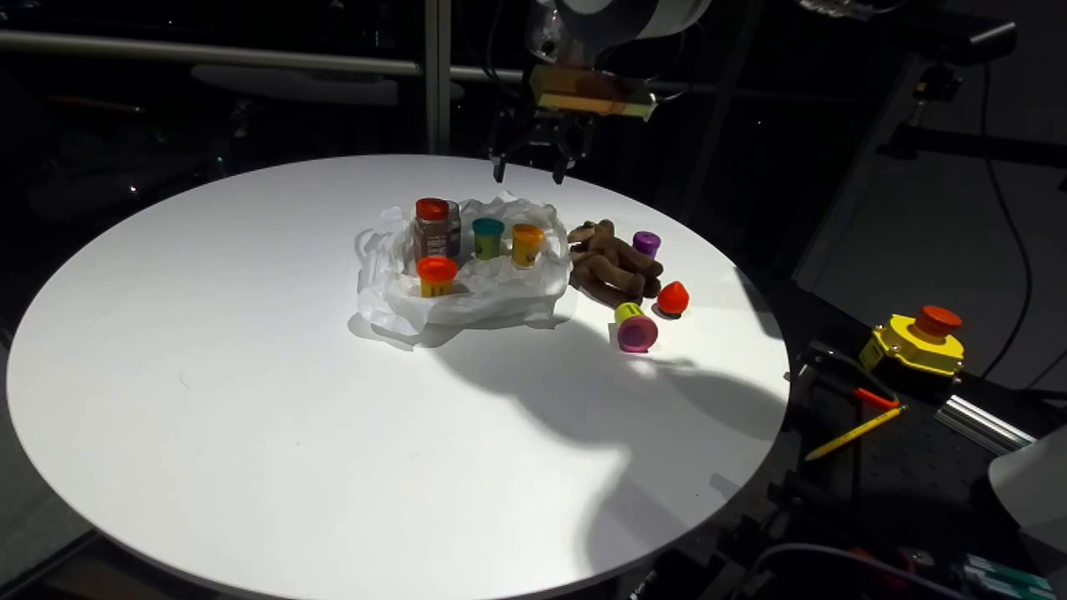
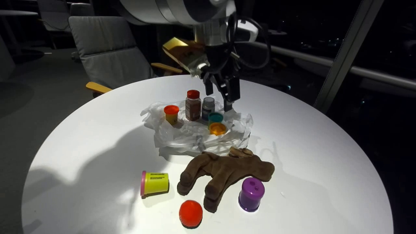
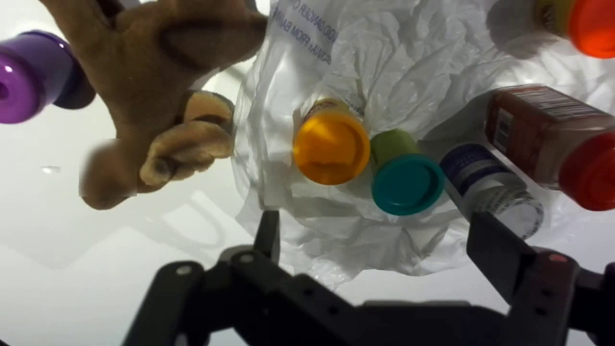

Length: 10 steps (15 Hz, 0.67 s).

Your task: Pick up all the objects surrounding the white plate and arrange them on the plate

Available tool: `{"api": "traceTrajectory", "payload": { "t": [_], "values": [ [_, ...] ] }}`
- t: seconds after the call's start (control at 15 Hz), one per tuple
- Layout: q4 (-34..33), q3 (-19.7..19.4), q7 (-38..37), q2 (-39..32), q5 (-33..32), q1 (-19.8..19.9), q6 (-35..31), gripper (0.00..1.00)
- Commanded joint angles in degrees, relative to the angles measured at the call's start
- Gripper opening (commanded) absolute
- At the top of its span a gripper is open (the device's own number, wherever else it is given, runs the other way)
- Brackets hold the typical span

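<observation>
End effector (image 1: pixel 529 173) agape, plush toy (image 2: pixel 224 169) between plate (image 2: pixel 177 142) and purple pot (image 2: pixel 251 194), gray chair (image 2: pixel 105 52) beyond table (image 2: pixel 318 162)

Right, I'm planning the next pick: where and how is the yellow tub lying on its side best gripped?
Probably from above, the gripper spanning the middle of the yellow tub crosswise: it lies on its side with both long walls free, and this avoids the wider pink lid.
</observation>
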<state>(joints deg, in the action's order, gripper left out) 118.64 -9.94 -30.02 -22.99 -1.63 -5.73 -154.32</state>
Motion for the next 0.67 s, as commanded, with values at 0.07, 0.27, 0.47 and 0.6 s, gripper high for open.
{"api": "traceTrajectory", "payload": {
  "t": [0.07, 0.27, 0.47, 0.6],
  "values": [
    [15.75, 2.58, 0.5, 16.59, 5.18, 0.79, 1.05, 1.0],
    [21.78, 3.81, -1.34, 19.94, 5.85, 1.19, 1.92, 1.0],
    [23.88, 4.49, -3.73, 16.79, 5.45, 1.71, 2.84, 1.0],
    [23.97, 4.74, -4.14, 12.89, 6.38, 1.9, 2.03, 1.0]
  ]
}}
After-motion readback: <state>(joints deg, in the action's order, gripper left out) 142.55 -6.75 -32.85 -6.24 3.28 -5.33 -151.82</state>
